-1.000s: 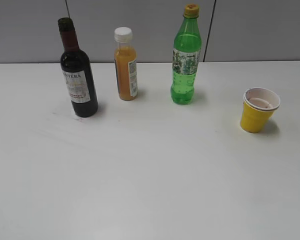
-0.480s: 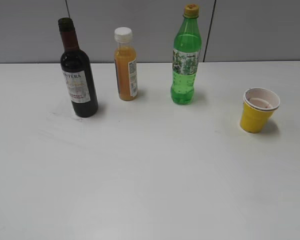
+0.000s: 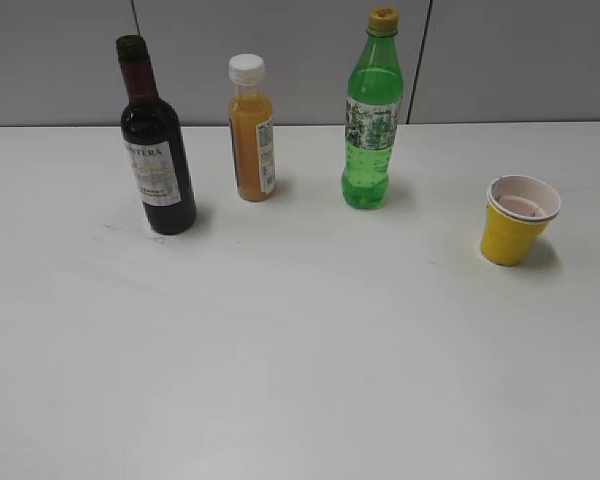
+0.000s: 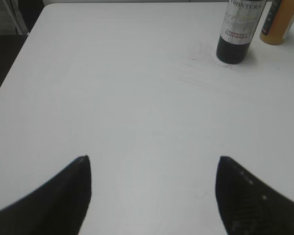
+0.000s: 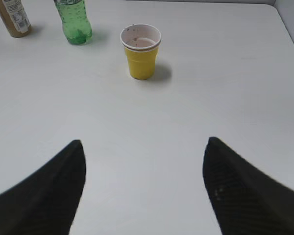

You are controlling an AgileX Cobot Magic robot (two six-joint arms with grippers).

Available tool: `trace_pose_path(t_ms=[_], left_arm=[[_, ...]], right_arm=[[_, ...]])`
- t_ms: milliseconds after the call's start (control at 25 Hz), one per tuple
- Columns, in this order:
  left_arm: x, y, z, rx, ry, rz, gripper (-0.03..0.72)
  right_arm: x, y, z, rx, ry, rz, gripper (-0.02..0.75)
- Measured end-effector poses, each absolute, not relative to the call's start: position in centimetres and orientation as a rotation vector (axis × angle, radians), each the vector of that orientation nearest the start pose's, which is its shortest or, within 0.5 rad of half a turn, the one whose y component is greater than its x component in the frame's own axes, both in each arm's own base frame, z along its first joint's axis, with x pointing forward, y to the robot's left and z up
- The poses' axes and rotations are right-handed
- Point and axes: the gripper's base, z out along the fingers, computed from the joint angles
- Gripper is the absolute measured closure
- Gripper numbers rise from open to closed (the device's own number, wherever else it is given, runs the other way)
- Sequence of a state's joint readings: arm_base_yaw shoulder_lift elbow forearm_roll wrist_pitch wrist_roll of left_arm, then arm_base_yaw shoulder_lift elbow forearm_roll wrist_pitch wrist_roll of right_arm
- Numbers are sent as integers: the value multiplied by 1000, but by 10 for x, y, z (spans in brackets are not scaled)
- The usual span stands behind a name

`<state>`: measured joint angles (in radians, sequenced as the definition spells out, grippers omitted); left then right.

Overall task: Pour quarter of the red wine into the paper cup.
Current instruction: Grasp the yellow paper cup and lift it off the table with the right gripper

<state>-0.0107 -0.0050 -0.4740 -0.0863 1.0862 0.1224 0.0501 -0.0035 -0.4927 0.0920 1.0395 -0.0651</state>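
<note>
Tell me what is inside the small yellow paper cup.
The small yellow paper cup stands upright with its mouth open. In the right wrist view its white inside shows dark specks on the wall and a pale pinkish bottom. Whether that is liquid or only staining cannot be told.

Wide bare counter (image 3: 300, 360) in front of row of things; nothing stands there. Wine bottle (image 3: 156, 150), juice bottle (image 3: 251, 130), soda bottle (image 3: 372, 115) upright along back, gaps between each. Juice bottle nearest neighbour on wine bottle's right; its left side free. Cup (image 3: 518, 220) stands well apart at right, open room all round it.
</note>
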Motion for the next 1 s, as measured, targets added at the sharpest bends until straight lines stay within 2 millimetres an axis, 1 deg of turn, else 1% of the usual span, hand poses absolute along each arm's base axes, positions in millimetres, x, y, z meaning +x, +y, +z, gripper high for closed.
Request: trace_pose_path(t_ms=[80, 160, 280, 360, 480, 520, 640, 720, 880, 1000], left_arm=[[-4, -7, 268, 143, 2083, -36, 105], [-4, -7, 268, 143, 2083, -36, 105], [-4, -7, 268, 143, 2083, -36, 105], [-4, -7, 268, 143, 2083, -36, 105], [-4, -7, 268, 143, 2082, -36, 105], [-4, -7, 268, 143, 2082, -36, 105], [-4, -7, 268, 143, 2082, -36, 105], [-4, -7, 268, 143, 2082, -36, 105], [-4, -7, 268, 143, 2082, -36, 105], [-4, -7, 268, 143, 2082, -36, 105]], right_arm=[[-3, 7, 278, -141, 2024, 87, 139], [1, 7, 283, -162, 2013, 71, 120], [17, 8, 295, -187, 1970, 61, 113], [32, 10, 301, -189, 1956, 63, 112], [59, 12, 304, -171, 1969, 90, 112], [71, 13, 304, -162, 1990, 102, 112], [101, 14, 304, -144, 1984, 114, 120], [124, 15, 300, -127, 1988, 119, 122], [162, 14, 288, -91, 2003, 100, 129], [187, 21, 274, -109, 2003, 100, 134]])
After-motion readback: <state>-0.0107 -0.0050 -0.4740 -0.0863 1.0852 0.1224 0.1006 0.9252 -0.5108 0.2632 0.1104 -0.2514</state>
